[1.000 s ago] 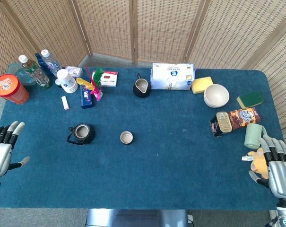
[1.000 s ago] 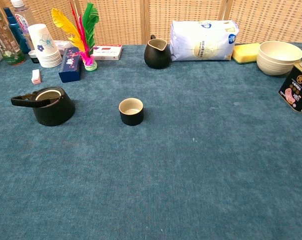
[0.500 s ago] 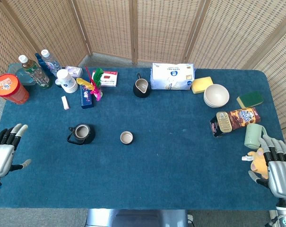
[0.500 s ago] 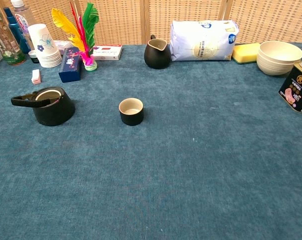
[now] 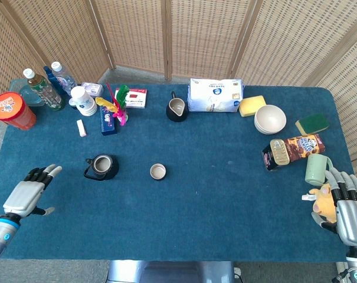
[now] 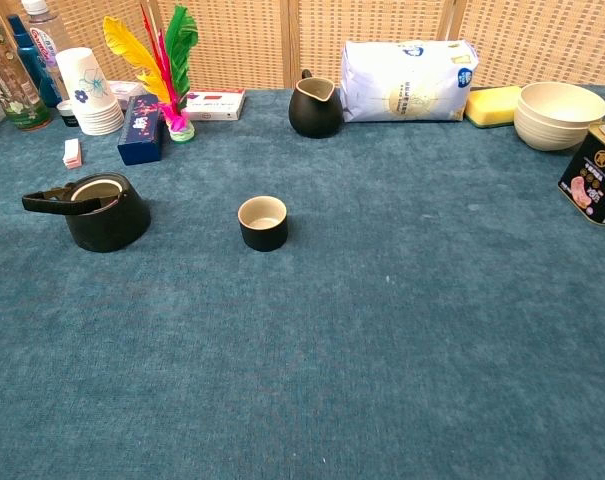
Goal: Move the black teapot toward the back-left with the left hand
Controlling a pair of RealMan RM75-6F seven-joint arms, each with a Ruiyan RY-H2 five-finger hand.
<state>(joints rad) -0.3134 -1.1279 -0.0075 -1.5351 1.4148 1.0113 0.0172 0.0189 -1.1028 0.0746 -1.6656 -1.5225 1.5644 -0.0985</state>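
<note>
The left hand (image 5: 28,193) has moved in from the desk's left edge, to the right and slightly toward the front, and now lies over the blue cloth. It was well apart from the teapot (image 5: 101,167); it is now nearer, though a gap remains. Its fingers, spread and empty, now point toward the teapot.
</note>
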